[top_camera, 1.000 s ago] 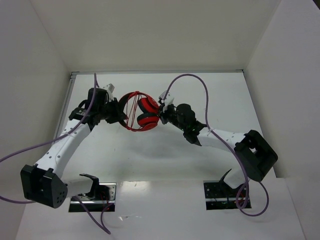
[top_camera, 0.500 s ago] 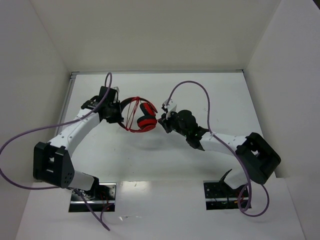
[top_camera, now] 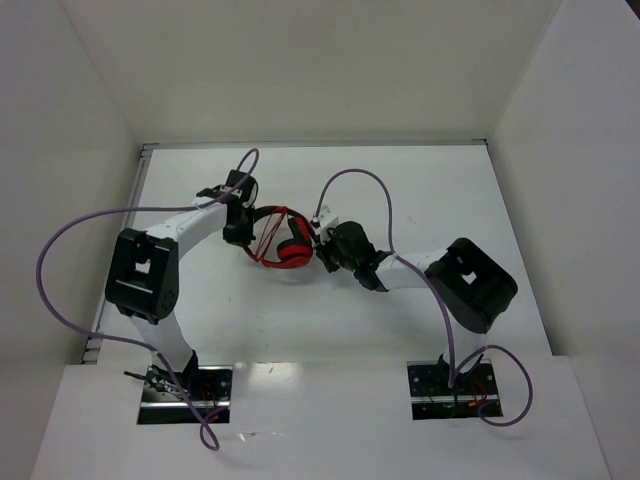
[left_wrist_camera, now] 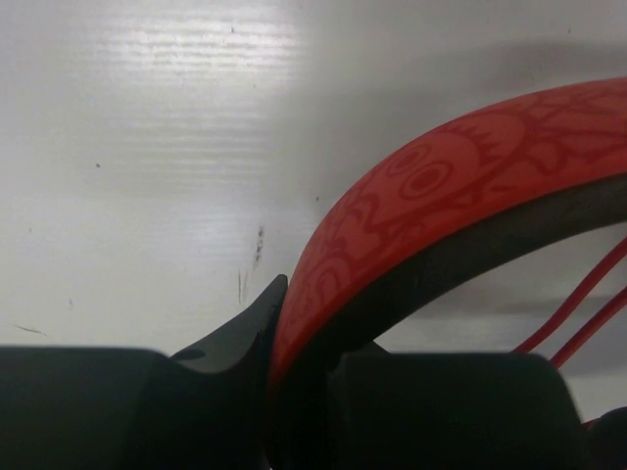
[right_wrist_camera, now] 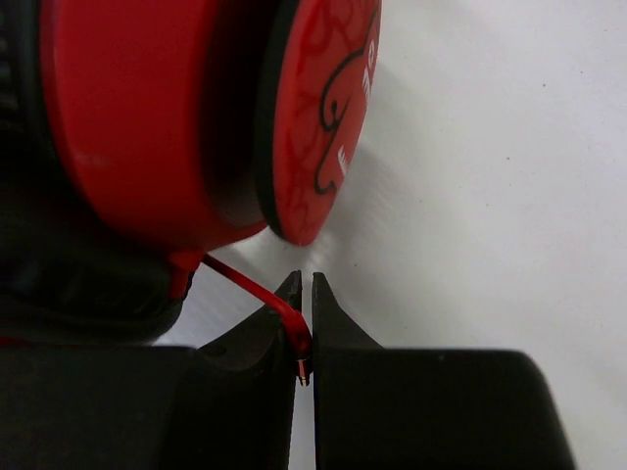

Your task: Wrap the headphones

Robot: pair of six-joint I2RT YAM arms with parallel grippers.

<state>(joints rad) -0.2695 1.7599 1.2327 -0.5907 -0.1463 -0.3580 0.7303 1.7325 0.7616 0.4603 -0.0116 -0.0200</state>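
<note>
The red headphones (top_camera: pixel 283 240) are at mid table between both arms, with the thin red cable (top_camera: pixel 263 233) looped across the headband. My left gripper (top_camera: pixel 243 229) is shut on the red patterned headband (left_wrist_camera: pixel 441 186), which crosses the right part of the left wrist view. My right gripper (top_camera: pixel 322 248) is shut on the end of the red cable (right_wrist_camera: pixel 257 291), right below a red ear cup (right_wrist_camera: pixel 196 117). Cable strands (left_wrist_camera: pixel 578 304) show under the headband.
White walls enclose the table (top_camera: pixel 420 200) on three sides. Purple robot cables (top_camera: pixel 370 190) arc over both arms. The arm bases (top_camera: pixel 185 385) sit at the near edge.
Both arms have drawn inward and their upper links swung up. The headphones moved slightly down and right, and look more compact. Both grippers kept their hold.
</note>
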